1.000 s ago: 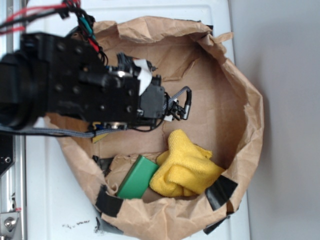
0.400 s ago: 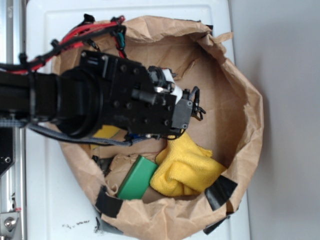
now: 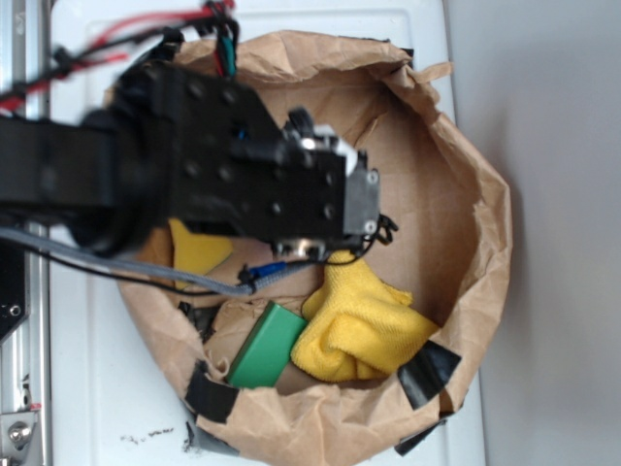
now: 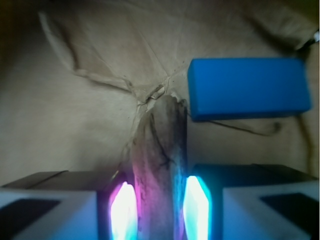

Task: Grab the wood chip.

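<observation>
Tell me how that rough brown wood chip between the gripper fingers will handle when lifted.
The rough brown wood chip looks stiff and likely light. Its bark-like surface should resist slipping. Being elongated and held near one end by the gripper, it may pivot.

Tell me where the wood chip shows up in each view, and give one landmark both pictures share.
Exterior: the wood chip is not visible; the arm covers that part of the bag.
Wrist: the wood chip runs up from bottom centre between the end effector fingers, its far end beside the blue block.
Shared landmark: the crumpled brown paper bag.

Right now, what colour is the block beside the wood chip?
Blue: the block, seen best in the wrist view.
</observation>
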Robot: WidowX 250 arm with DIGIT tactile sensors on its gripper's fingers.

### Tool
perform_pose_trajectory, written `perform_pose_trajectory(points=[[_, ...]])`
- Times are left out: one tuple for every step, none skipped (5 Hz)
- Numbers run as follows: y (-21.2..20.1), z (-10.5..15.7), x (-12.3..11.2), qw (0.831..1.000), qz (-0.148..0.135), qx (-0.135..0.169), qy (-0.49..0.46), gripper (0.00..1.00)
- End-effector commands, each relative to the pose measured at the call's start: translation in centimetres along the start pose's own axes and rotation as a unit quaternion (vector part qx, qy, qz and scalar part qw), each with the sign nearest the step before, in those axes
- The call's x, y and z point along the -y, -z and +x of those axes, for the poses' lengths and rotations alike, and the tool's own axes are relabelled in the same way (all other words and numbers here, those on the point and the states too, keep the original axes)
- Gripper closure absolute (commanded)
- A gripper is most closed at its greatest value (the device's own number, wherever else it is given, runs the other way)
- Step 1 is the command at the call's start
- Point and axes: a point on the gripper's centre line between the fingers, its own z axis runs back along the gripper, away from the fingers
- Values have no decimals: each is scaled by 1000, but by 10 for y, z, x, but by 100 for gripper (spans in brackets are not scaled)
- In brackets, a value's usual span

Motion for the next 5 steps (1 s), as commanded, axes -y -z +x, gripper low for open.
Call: perform_pose_trajectory(points=[[-56,15,6,999,-41,-30,12,100],[-68,16,5,996,-55,-43,56,100],[-79,23,10,977,-116,-37,175,100],[-82,31,7,945,-130,-2,300,100],[-87,30,5,922,-173,74,338,100]])
